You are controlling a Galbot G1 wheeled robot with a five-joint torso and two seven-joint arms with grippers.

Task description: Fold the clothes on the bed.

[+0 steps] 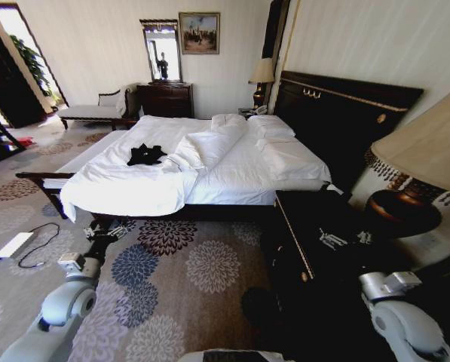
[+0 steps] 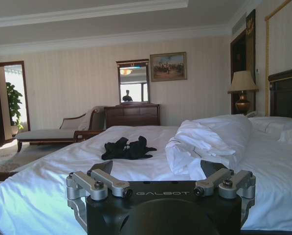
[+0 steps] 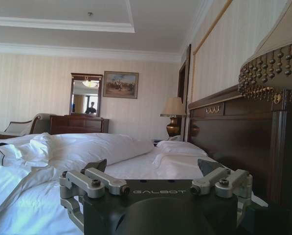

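One black T-shirt (image 1: 146, 155) sits crumpled in a soft heap on the bed (image 1: 119, 192), toward its left side, well apart from both arms, so folding looks not yet started. It lies left of the bunched, puffy white duvet (image 1: 202, 147), and the pillows (image 1: 270, 126) are stacked far right against the dark wooden headboard (image 1: 345, 113). Left pincer (image 1: 110, 232) hovers low over the flowery carpet (image 1: 187, 264) near the bed's edge, fingers spread and empty. Right pincer (image 3: 153, 169) is spread and empty too, over by the dark nightstand (image 1: 315, 241), probably just waiting till the robot gets closer.
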